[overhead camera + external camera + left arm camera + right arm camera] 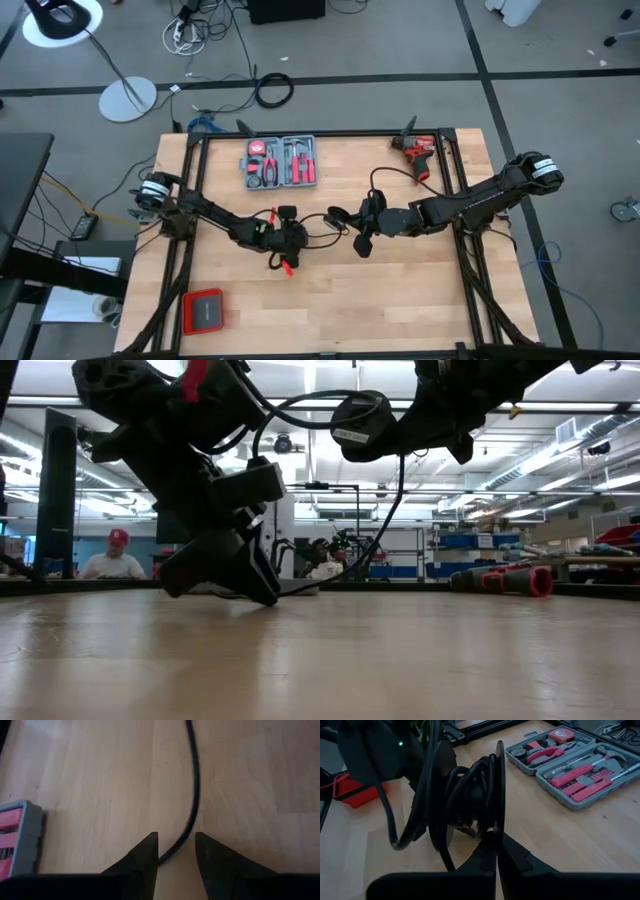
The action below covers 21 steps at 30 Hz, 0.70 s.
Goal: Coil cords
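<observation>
Black cord (194, 795) lies mid-counter, partly wound on a reel (470, 805) clamped by the closed right gripper (496, 851). Left gripper (176, 851), jaws apart, straddles the loose run. Winding step; next, close and feed cord reelward

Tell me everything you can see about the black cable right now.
The cable is thin, black and rubbery-looking. One stretch lies curved on the wooden table, running between the left gripper's open fingers. The rest is wound on a black spool, whose rim the shut right gripper pinches above the table.
</observation>
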Tool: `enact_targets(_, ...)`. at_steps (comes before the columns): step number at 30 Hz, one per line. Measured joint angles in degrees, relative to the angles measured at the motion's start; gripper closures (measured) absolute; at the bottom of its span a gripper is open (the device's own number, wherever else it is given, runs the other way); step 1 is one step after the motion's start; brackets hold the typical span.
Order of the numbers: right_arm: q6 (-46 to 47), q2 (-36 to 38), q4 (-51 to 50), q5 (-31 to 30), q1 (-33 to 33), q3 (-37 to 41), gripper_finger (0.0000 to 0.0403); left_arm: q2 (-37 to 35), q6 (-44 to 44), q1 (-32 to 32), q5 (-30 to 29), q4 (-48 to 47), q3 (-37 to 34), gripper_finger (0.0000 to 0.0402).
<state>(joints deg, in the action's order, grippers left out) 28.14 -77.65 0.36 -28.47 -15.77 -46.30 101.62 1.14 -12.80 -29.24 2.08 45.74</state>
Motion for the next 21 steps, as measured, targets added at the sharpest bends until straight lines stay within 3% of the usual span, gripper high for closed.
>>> enact_targets(6,0.0,0.0,0.0,0.0,0.0,0.0,0.0403,0.2,-0.3,2.4,4.1,-0.1,0.0,0.0290)
enact_targets(12,0.0,0.0,0.0,0.0,0.0,0.0,0.0403,0.8,-1.1,3.6,7.9,0.0,0.2,0.0384)
enact_targets(21,-0.1,0.0,-0.1,0.1,0.0,0.0,0.0403,0.2,-2.9,3.9,8.4,-3.0,2.4,0.0400)
